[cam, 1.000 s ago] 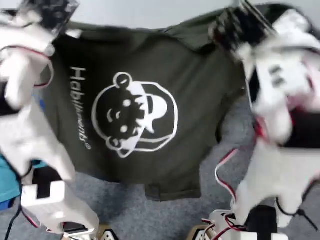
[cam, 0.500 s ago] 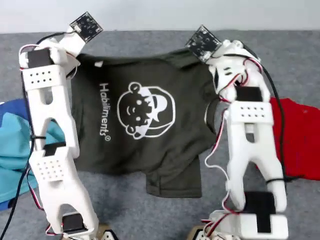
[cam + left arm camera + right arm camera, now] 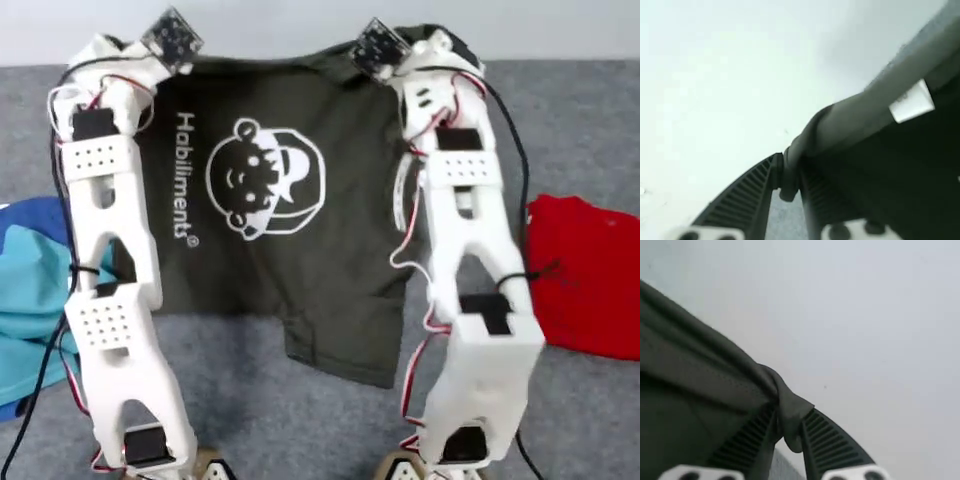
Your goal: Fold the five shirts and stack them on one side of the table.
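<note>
While the dark shirt point(image 3: 270, 250) was held by two points: it lay spread print-side up over the grey table point(image 3: 560, 120), its top edge drawn out between the two arms and its hem toward the arm bases.
Left gripper point(image 3: 787, 175): closed to a narrow nip on a bunched fold of the dark shirt's top edge, close to the white neck label point(image 3: 911, 101).
Right gripper point(image 3: 787, 427): likewise pinched tight on a gathered fold at the other end of that same edge.
Hem: the lower corner on the right arm's side reached further than the rest of the dark shirt and looked creased. It could not be told whether it was doubled under.
Red shirt point(image 3: 585, 275): lay to the right of the dark shirt, apart from it.
Teal and blue shirts point(image 3: 30, 290): heaped just to the left of the dark shirt, partly behind the left arm.
Step in hand: judged to be laying the dark shirt out flat ahead of its first fold.
Recommended practice: both ends were best lowered together under even tension, with neither pinch let go until the body lay smooth and the crooked corner had been squared.
Risk: each grip took little cloth, so a jerk was judged likely to pull the edge free.
</note>
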`<action>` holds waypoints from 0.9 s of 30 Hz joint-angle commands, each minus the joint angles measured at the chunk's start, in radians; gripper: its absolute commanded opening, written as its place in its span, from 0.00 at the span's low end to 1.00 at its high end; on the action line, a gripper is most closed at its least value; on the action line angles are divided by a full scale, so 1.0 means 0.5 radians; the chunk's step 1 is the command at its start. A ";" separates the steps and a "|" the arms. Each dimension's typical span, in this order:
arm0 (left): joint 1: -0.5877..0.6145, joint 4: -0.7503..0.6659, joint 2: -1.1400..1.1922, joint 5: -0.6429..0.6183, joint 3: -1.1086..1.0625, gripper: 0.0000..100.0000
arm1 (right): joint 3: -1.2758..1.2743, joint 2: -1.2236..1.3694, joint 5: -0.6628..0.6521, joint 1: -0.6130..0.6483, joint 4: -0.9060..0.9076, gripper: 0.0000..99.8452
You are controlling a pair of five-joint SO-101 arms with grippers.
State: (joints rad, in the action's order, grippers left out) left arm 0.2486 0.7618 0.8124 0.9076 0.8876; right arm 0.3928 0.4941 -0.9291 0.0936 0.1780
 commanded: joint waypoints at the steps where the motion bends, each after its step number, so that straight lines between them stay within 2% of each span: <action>1: 0.025 -0.058 0.003 0.083 0.011 0.02 | 0.417 0.137 -0.015 0.029 0.011 0.01; 7: 0.034 0.184 0.009 0.086 0.023 0.02 | 0.571 0.149 -0.015 0.072 0.511 0.01; 14: 0.058 0.985 0.015 0.104 0.321 0.02 | 0.589 -0.106 0.000 0.081 1.435 0.01; 19: 0.064 1.516 0.028 0.261 0.502 0.02 | 0.592 -0.269 0.190 0.078 1.962 0.01; 25: 0.049 1.961 0.021 0.273 0.695 0.02 | 0.595 -0.370 0.356 0.081 2.417 0.01; 27: 0.055 1.989 0.009 0.264 0.692 0.02 | 0.595 -0.404 0.417 0.097 2.579 0.01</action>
State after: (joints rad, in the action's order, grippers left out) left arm 0.2762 1.7100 0.8355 1.0334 1.1868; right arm 0.6245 0.3790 -0.7633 0.1274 1.3671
